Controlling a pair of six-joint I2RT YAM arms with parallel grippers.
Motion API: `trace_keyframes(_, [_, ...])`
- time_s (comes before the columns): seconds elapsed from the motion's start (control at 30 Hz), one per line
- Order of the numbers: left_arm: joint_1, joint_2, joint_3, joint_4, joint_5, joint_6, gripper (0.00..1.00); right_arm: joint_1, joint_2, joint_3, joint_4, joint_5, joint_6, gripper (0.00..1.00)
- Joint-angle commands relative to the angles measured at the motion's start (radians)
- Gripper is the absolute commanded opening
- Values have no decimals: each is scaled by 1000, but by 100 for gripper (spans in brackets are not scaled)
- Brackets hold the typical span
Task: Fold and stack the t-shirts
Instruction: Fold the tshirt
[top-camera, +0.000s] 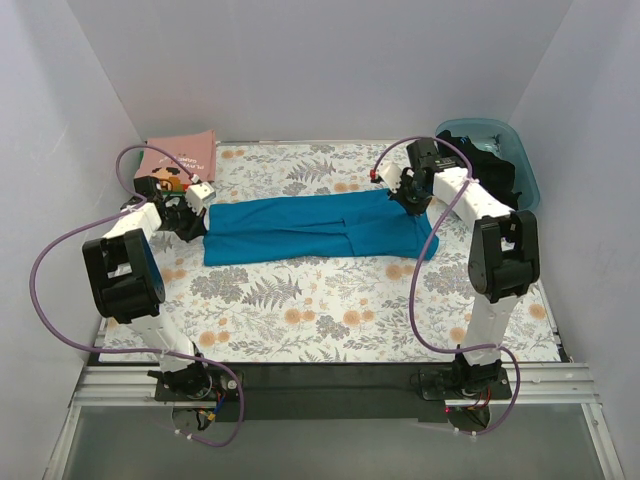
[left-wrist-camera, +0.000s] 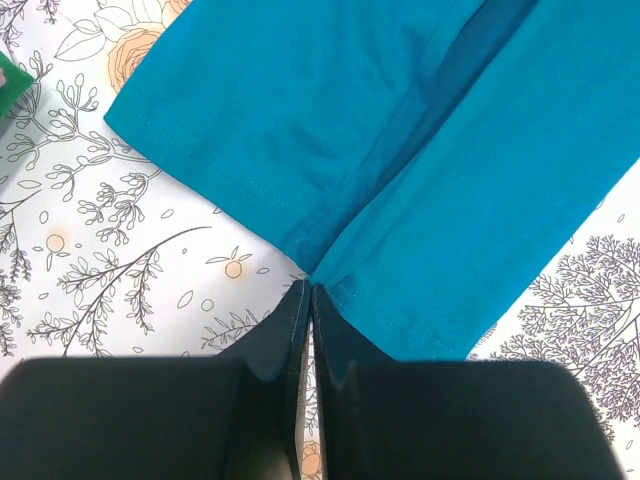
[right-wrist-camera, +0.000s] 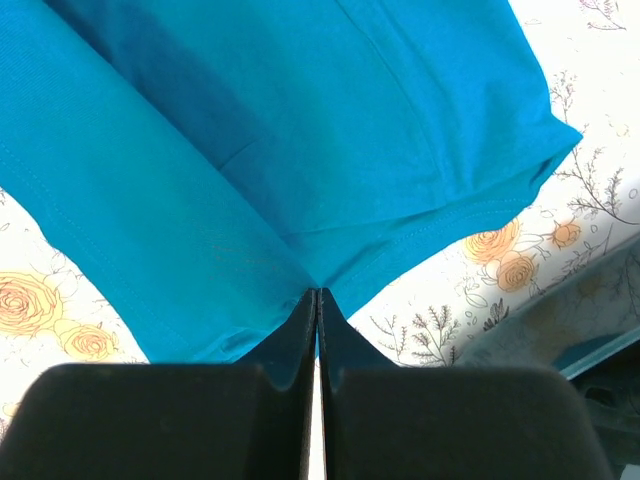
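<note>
The left jaws (left-wrist-camera: 308, 290) are pressed together, their tips touching the hem of the teal t-shirt (top-camera: 310, 228) at its left end. The right jaws (right-wrist-camera: 318, 292) are closed the same way at the hem of the right end. Whether cloth is pinched between them I cannot tell. The shirt lies flat, folded lengthwise, on the flowered table (top-camera: 300, 300). A pink t-shirt (top-camera: 180, 160) lies at the far left corner; its small writing is unreadable.

Plain teal t-shirt (top-camera: 310, 228); white table covering (top-camera: 300, 310) with orange flowers.
</note>
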Motion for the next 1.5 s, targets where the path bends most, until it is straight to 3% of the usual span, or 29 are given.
trace_keyframes(0.0, [7, -18, 32, 12, 28, 2, 0, -7, 24, 40, 5, -10, -9, 1])
trace_keyframes(0.2, [-4, 7, 29, 70, 5, -42, 0, -5, 70, 95, 3, -18, 33, 1])
trace_keyframes(0.23, [-7, 17, 28, 82, -4, -54, 4, -7, 79, 109, 2, -18, 39, 3])
trace_keyframes(0.27, [-10, 20, 29, 98, -33, -92, 17, -5, 90, 126, 2, -13, 54, 10])
trace_keyframes(0.3, [-13, 23, 37, 120, -44, -114, 21, -8, 91, 135, 2, 2, 62, 31])
trace_keyframes(0.33, [-12, 17, 44, 128, -51, -143, 25, -11, 91, 142, 2, 7, 72, 39])
trace_keyframes(0.37, [-12, 11, 49, 134, -82, -168, 37, -18, 82, 152, -4, 15, 95, 47])
trace_keyframes(0.4, [-10, 1, 47, 133, -90, -195, 38, -27, 73, 156, -10, 15, 108, 55])
trace_keyframes(0.5, [-4, -75, 29, 78, -87, -226, 41, -85, 42, 196, -113, -51, 158, 56])
trace_keyframes(0.6, [-4, -162, -28, 15, -56, -258, 42, -152, 31, 199, -248, -173, 209, 51])
trace_keyframes(0.67, [-10, -203, -58, -19, -30, -300, 42, -176, 15, 161, -274, -235, 234, 44])
trace_keyframes(0.87, [-51, -233, -138, -7, -55, -432, 42, -182, 14, 57, -270, -300, 296, 41])
trace_keyframes(1.47, [-99, -167, -224, 56, -111, -444, 49, -214, -5, -124, -207, -334, 224, 57])
